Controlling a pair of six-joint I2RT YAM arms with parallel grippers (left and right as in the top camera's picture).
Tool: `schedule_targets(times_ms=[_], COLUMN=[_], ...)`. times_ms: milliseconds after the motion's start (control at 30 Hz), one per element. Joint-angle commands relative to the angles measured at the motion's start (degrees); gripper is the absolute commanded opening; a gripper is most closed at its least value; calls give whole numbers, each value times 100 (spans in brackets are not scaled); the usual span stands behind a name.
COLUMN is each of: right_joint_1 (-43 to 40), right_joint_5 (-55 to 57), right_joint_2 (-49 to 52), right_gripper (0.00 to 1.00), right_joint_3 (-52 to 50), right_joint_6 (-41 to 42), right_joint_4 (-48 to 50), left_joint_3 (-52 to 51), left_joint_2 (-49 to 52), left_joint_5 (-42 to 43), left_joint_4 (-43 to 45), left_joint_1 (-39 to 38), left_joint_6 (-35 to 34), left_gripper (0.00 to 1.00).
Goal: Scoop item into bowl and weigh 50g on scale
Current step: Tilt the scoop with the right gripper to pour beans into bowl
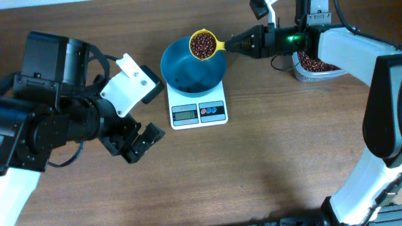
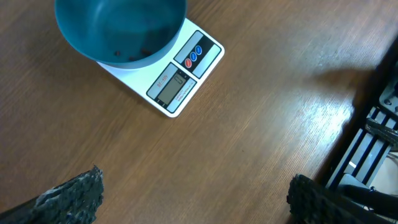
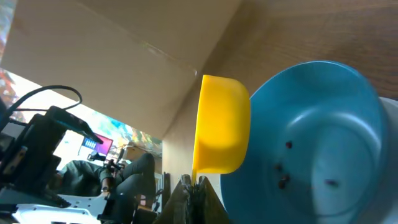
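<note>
Beans (image 1: 202, 43) heaped in the yellow scoop (image 1: 217, 45), poised over the far rim of the blue bowl (image 1: 179, 70)! The bowl sits on the white scale (image 1: 217, 113) with only a few beans inside. The right gripper (image 1: 231, 44) is clamped on the scoop's handle. The left gripper (image 1: 139, 143) hangs near the scale, fingers spread wide. There are more beans in the clear tub (image 1: 317, 74) by the right arm.

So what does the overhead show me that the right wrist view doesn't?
Only overhead: the beans filling the scoop, the scale display, the tub with more beans, and the left gripper open, off to the side. Only right wrist: the scoop's yellow underside, and single beans clearly visible on the bowl floor. Both: the scoop, held by the shut right gripper, at the bowl's rim, its load not yet tipped.
</note>
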Motion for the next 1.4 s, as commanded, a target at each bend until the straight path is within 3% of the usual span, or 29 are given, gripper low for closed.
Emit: schedule_targets(times_ms=[0,167,267,467,1367], right_joint_1=[28,26,31,31,37], right_joint_5=[15,17,17,63,299], right_joint_2=[20,20,20,20,20], right_gripper=[4,4,4,4,4], right_joint_3=[26,26,26,26,24], right_joint_6=[-103,-323,-1180,-1950,-2251], right_joint_4=[42,42,42,39,39], left_joint_3=[39,39,39,39,39], left_joint_2=[2,2,2,2,2], left_joint_5=[59,59,59,59,59], left_joint_4=[-7,-7,-7,-7,-7], left_joint_1=[-13,-13,-13,-13,-13], left_joint_6=[-72,-72,-72,-72,-72], left_gripper=[98,98,98,98,98])
